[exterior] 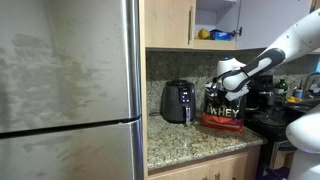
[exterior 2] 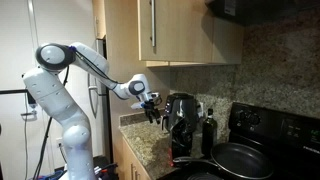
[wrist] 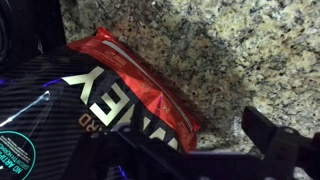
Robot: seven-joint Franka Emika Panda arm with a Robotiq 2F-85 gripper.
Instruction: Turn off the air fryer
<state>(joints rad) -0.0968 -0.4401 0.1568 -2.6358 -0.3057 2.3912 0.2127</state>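
Observation:
The air fryer (exterior: 178,101) is a dark, rounded appliance standing on the granite counter (exterior: 190,138) next to the fridge. My gripper (exterior: 231,86) hangs to its right, apart from it, just in front of the black bag with a red base and white lettering (exterior: 224,115). In the wrist view the bag (wrist: 110,95) fills the left side, and one dark finger (wrist: 268,135) shows at the right over bare granite. The jaws look open and empty. The air fryer shows only as a dark edge at the top-left corner of the wrist view. In an exterior view my gripper (exterior 2: 150,100) shows by dark appliances I cannot tell apart.
A steel fridge (exterior: 70,90) stands left of the counter. A black stove control panel stands right of the bag. Wooden cabinets (exterior: 170,22) hang above. A stove with a dark pan (exterior 2: 240,160) and a bottle (exterior 2: 208,130) stand at the counter's end.

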